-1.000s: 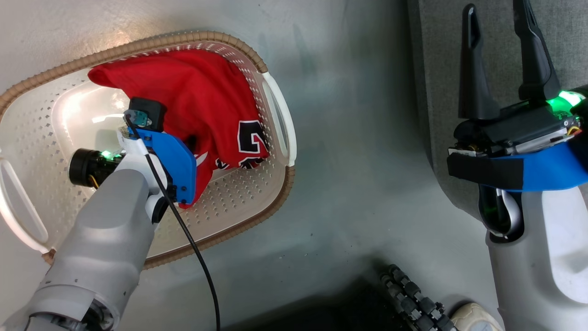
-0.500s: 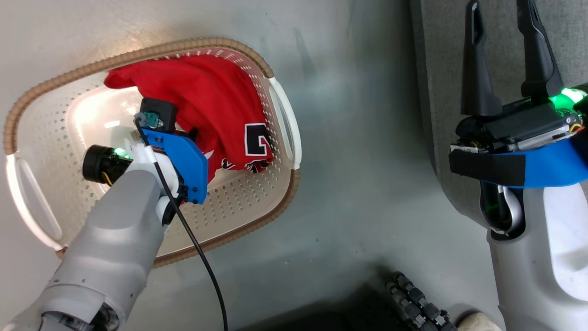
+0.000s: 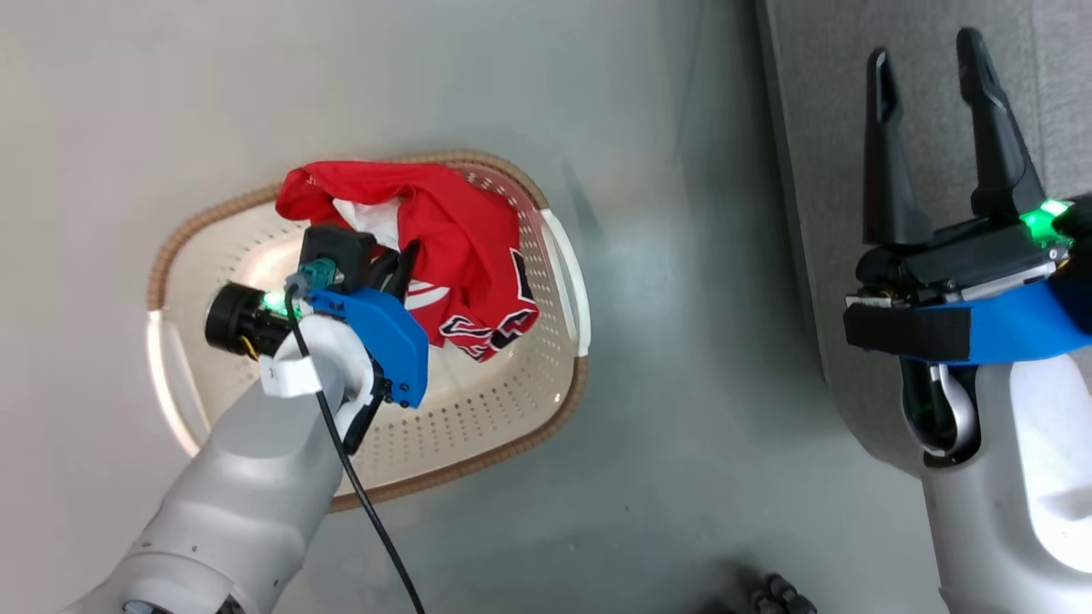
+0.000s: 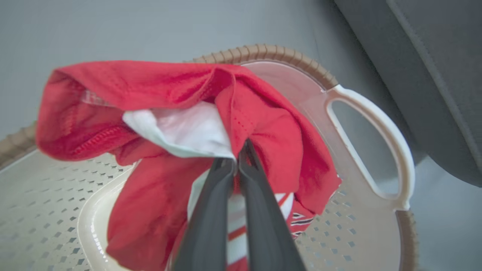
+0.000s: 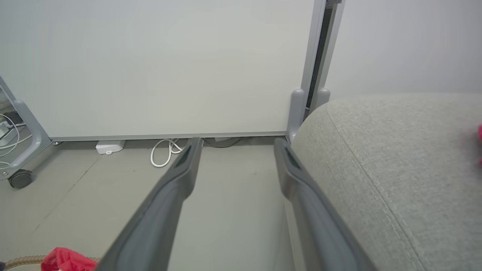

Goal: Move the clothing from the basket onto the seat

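The left gripper (image 4: pixel 237 156) has its two long dark fingers pressed together on a fold of the red sports jersey with white trim and black-and-white lettering (image 4: pixel 263 124), pinching the cloth near where a white inner layer shows. The garment hangs bunched from that pinch, with its striped and lettered hem drooping below the fingers. It is over the cream-white oval plastic laundry basket with perforated sides and a brown woven-look rim (image 4: pixel 263 52), at the end nearest the white handle (image 4: pixel 376 124). Whether the lowest folds touch the basket's bottom cannot be told. No other garment shows on the part of the basket floor that can be seen.

The right gripper (image 3: pixel 926 47) stands wide open and holds nothing, its fingers poised over the near edge of the large grey fabric-upholstered sofa (image 5: pixel 395 169). The basket sits on the smooth grey floor (image 3: pixel 682 341), with a strip of that floor between it and the sofa.

As a judgement, the task is at the lift-out stage for this garment: the grasp is made, but the carry across to the sofa and the release are not yet done. A blurred pinkish-red patch at the sofa's far edge in the right wrist view may be cloth lying there, but too little shows to be sure
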Controlling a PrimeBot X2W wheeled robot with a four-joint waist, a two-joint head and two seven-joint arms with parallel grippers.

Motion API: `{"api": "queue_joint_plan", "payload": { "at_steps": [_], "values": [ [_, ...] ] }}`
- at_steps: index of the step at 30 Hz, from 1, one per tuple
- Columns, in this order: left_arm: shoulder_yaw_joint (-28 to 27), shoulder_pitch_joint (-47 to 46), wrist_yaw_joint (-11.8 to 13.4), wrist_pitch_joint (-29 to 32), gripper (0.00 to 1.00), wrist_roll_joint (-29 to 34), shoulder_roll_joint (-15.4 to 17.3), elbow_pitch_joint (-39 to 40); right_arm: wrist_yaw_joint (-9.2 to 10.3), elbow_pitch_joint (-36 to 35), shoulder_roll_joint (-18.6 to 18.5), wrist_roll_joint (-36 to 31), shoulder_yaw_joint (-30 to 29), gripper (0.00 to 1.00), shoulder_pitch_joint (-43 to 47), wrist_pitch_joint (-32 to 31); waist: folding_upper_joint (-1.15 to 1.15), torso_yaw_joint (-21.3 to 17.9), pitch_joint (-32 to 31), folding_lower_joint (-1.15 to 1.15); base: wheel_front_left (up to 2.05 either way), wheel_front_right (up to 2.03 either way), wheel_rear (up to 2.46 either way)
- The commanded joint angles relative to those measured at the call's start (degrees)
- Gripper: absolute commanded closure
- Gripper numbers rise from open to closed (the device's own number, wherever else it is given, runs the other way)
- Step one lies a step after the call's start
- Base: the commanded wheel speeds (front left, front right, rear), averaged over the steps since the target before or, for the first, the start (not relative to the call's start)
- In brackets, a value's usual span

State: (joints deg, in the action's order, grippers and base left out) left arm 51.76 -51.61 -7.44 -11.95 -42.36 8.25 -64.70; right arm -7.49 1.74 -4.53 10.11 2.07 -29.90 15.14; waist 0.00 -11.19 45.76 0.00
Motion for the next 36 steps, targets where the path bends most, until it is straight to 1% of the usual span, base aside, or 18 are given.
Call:
{"api": "queue_joint_plan", "payload": {
  "at_steps": [1, 7, 10, 18, 22, 30, 36],
  "values": [
    [0.1, 0.8, 0.0, -1.0, 1.00, -0.7, -0.2, 0.4, -0.01, 0.4, -0.5, -0.3, -0.1, 0.00, 1.1, 0.0, 0.00, 1.8, -4.0, 0.00, 0.00, 0.00, 0.00],
    [0.6, 2.7, 0.0, -3.1, 1.00, -1.9, 0.0, 1.9, -0.01, 1.8, -0.9, -0.4, -0.2, 0.00, 3.7, 0.0, 0.00, 3.5, -10.6, 0.00, 0.00, 0.00, 0.00],
    [-0.4, 2.9, 0.0, -3.4, 1.00, -1.2, 0.4, 3.7, -0.01, 2.6, -1.0, -0.5, -0.1, 0.00, 5.2, 0.0, 0.00, 4.3, -13.7, 0.00, 0.00, 0.00, 0.00],
    [-6.5, 6.8, 1.0, -3.3, 1.00, 4.5, 2.4, 12.3, -0.01, 4.6, -0.9, -0.6, -0.2, 0.00, 9.5, 0.0, 0.00, 5.3, -22.3, 0.00, 0.00, 0.00, 0.00],
    [-9.5, 8.7, 1.2, -3.3, 1.00, 7.1, 2.7, 15.9, -0.01, 5.3, -0.6, -0.7, -0.2, 0.00, 11.8, 0.0, 0.00, 5.3, -26.3, 0.00, 0.00, 0.00, 0.00],
    [-13.3, 11.1, 0.9, -3.3, 1.00, 11.1, 1.9, 21.2, -0.01, 6.5, -0.2, -1.0, -0.1, 0.00, 16.0, 0.0, 0.00, 5.7, -32.7, 0.00, 0.00, 0.00, 0.00],
    [-13.9, 12.1, 0.7, -3.3, 1.00, 13.4, 1.1, 24.1, -0.01, 7.2, 0.0, -1.0, -0.3, 0.00, 18.7, 0.0, 0.00, 6.0, -36.5, 0.00, 0.00, 0.00, 0.00]
  ]
}}
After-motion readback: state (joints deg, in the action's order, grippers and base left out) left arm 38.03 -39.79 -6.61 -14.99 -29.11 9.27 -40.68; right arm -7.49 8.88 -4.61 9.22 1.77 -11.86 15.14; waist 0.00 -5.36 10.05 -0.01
